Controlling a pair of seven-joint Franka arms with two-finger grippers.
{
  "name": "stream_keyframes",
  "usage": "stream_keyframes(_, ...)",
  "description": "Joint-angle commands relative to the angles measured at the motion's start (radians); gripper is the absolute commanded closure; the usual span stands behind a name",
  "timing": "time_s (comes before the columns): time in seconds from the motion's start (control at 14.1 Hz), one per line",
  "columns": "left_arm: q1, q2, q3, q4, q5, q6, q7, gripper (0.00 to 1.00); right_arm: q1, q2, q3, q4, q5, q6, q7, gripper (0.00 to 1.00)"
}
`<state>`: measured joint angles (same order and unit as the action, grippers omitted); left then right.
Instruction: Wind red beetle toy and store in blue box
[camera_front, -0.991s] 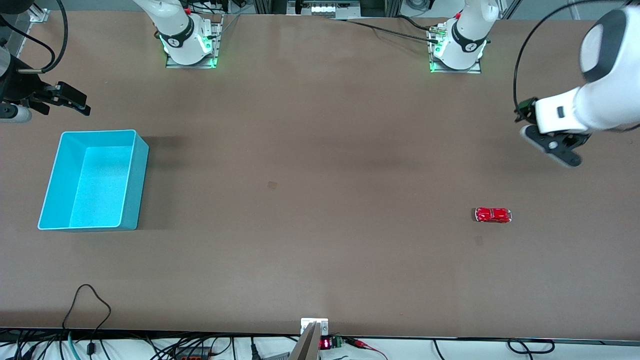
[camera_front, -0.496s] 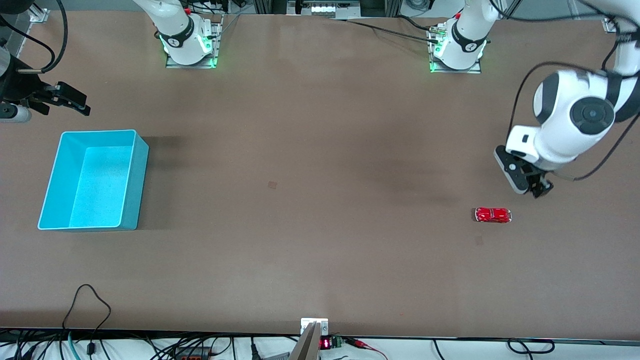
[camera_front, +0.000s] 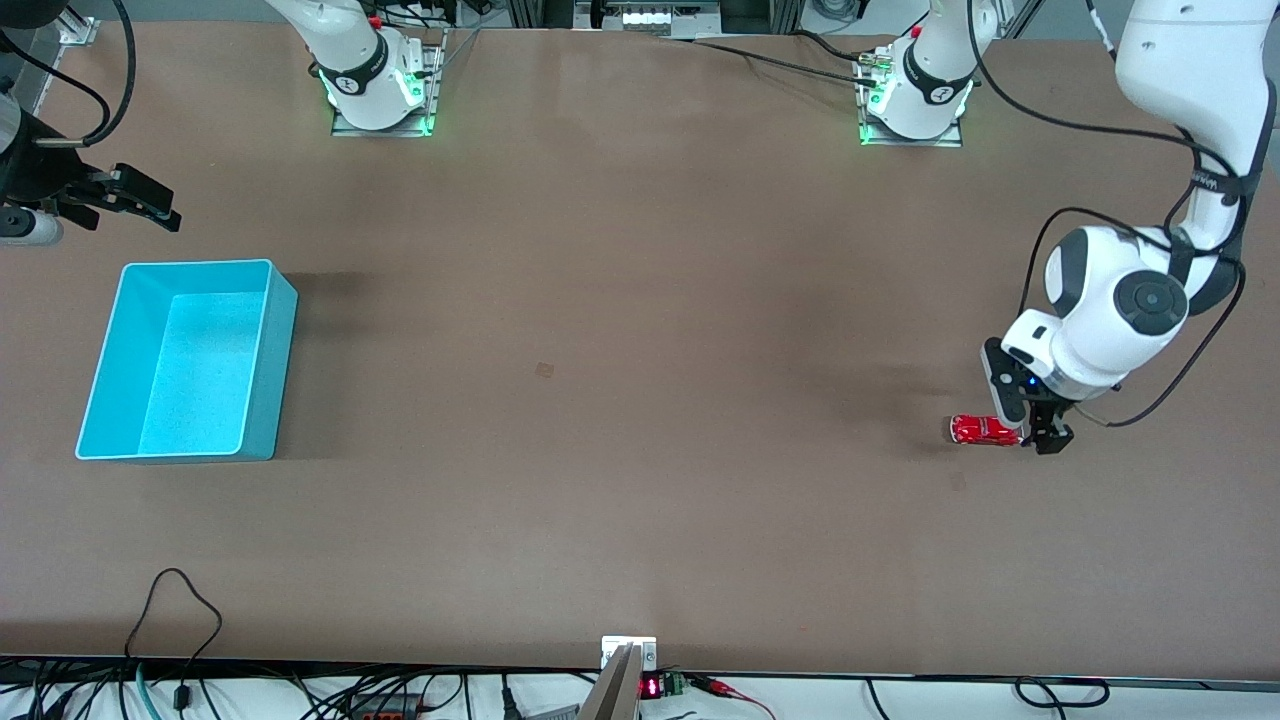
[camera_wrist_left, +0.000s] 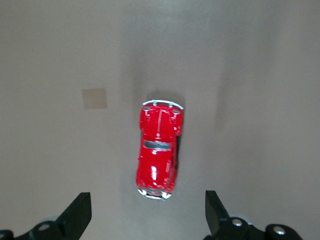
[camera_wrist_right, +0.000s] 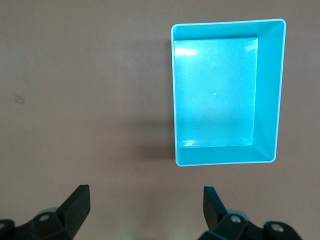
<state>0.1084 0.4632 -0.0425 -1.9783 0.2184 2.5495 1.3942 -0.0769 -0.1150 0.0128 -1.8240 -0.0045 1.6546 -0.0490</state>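
The red beetle toy sits on the brown table toward the left arm's end. In the left wrist view the toy lies lengthwise just ahead of the open jaws. My left gripper hangs low at the car's end, open and empty, its fingers wide apart. The blue box stands open and empty toward the right arm's end; it also shows in the right wrist view. My right gripper waits open above the table beside the box.
A small pale square mark lies on the table's middle, another beside the car. Cables run along the table edge nearest the front camera.
My left arm has swung down from high at the table's end to the red beetle toy. The right arm, box and car have not moved.
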Motion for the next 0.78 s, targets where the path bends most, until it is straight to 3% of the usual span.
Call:
stream_keyframes(0.0, 0.019, 0.092, -0.019, 0.076, -0.014, -0.012, 0.054, 0.00, -0.004, -0.005, 0.001, -0.001, -0.005, 0.002, 0.000, 0.00)
stream_keyframes(0.21, 0.020, 0.127, -0.030, 0.085, -0.024, -0.011, 0.059, 0.00, -0.004, 0.002, 0.001, -0.001, -0.005, 0.002, 0.000, 0.00)
stream_keyframes(0.28, 0.020, 0.144, -0.030, 0.102, -0.024, -0.011, 0.059, 0.06, -0.004, 0.002, 0.001, -0.001, -0.005, 0.002, 0.000, 0.00)
stream_keyframes(0.35, 0.020, 0.152, -0.031, 0.105, -0.024, -0.011, 0.059, 0.18, -0.004, 0.002, 0.001, -0.001, -0.005, 0.002, 0.000, 0.00)
stream_keyframes(0.57, 0.024, 0.149, -0.030, 0.105, -0.025, -0.015, 0.059, 0.70, -0.004, 0.002, 0.001, -0.001, -0.005, 0.002, 0.000, 0.00)
stream_keyframes(0.71, 0.024, 0.147, -0.030, 0.105, -0.024, -0.018, 0.059, 0.85, -0.006, 0.002, -0.001, -0.001, -0.005, 0.001, 0.000, 0.00)
